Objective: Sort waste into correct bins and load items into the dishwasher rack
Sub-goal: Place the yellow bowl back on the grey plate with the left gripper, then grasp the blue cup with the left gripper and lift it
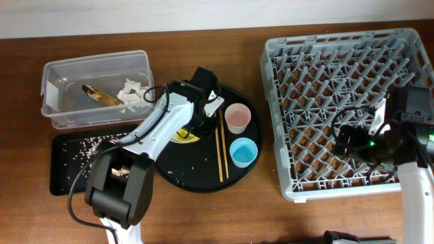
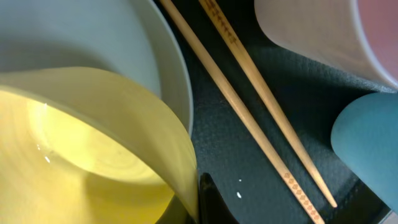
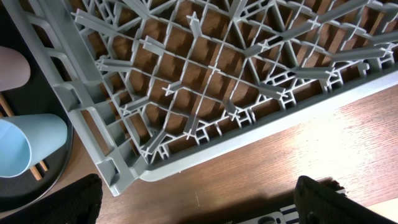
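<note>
My left gripper [image 1: 196, 123] is shut on the rim of the small yellow bowl [image 1: 183, 135]. In the left wrist view a black finger [image 2: 208, 199] presses the outside of the bowl's wall [image 2: 93, 137]. The bowl is held just over the pale grey-green plate [image 2: 93, 37]. The wooden chopsticks [image 1: 221, 152] [image 2: 249, 118], pink cup [image 1: 238, 117] [image 2: 323, 31] and blue cup [image 1: 243, 150] [image 2: 367, 137] lie to its right. My right gripper [image 1: 349, 139] [image 3: 199, 199] is open and empty over the front part of the grey dishwasher rack [image 1: 269, 88] [image 3: 93, 124]. The rack holds nothing.
The plate, cups and chopsticks all rest on a large round black tray [image 1: 196, 179]. The clear tub [image 1: 95, 68] at back left holds the brown-yellow peel [image 1: 102, 97] and white tissue [image 1: 132, 91]. The shallow black tray [image 1: 68, 169] in front of it holds rice grains [image 1: 91, 144].
</note>
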### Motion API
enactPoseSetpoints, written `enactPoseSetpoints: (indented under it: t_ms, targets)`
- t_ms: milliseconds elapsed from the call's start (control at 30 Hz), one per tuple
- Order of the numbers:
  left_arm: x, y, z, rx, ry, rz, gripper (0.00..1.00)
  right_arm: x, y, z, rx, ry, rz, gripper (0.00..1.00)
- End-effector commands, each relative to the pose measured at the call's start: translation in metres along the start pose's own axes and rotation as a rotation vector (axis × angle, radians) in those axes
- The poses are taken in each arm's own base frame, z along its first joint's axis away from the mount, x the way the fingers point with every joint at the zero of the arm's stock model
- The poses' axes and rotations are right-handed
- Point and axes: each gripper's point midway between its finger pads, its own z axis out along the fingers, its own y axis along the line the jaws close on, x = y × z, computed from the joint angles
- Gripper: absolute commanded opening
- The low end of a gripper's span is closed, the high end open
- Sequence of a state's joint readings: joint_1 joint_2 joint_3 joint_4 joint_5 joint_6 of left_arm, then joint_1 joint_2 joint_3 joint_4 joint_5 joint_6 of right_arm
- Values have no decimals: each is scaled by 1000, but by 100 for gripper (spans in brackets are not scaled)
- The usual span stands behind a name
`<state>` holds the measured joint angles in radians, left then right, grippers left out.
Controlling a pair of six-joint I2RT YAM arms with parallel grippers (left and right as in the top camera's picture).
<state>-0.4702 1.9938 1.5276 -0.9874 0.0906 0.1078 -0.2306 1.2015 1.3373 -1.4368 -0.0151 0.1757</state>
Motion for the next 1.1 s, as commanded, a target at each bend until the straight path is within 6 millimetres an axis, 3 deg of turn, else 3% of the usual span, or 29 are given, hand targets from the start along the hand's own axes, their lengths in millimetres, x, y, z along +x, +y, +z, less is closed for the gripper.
enactPoseSetpoints:
  t_ms: [0,100,167,267,300,333,367,433,500,567,633,700,767,867,967,1067]
  targets:
    - [7,-27,-1,158,31,-22,3,-3,-3,-4,11,-17,0,99]
    - [9,-29,-1,175,37,-25,0,-2,-3,-4,11,-16,0,99]
    - [0,5,1,-20,4,-17,1,-2,-3,-4,11,-14,0,99]
    - [-11,29,-1,-156,-41,-59,1,-2,-3,-4,12,-14,0,99]
    - [-14,29,-1,-156,-53,-58,14,-2,-3,-4,11,-14,0,99]
    - [-15,29,-1,-156,-54,-58,41,-2,-3,-4,12,-14,0,98]
    - [-15,29,-1,-156,-54,-58,50,-2,-3,-4,12,-14,0,98]
    - [-18,27,-7,-148,-68,-58,56,-2,-3,-4,12,-14,0,99]
    - [-26,16,-30,-93,-124,-53,56,-2,-3,-4,12,-14,0,98]
    - [-37,-26,-75,122,-238,-21,59,-2,-3,-4,12,-14,0,99]
    - [-35,-67,-93,343,-262,15,60,-2,-3,-4,12,-14,0,98]
    - [-24,-91,-84,378,-216,54,59,-2,-3,-4,11,-14,0,99]
    - [-13,-101,-69,340,-165,73,59,-2,-3,-4,11,-14,0,98]
    - [7,-101,-35,167,-90,1,59,-2,-3,-4,11,-14,0,99]
    - [16,-102,-16,145,-80,-10,58,-2,-2,-4,8,-13,0,99]
    - [28,-93,13,113,-78,-57,48,-2,-2,-4,8,-13,0,99]
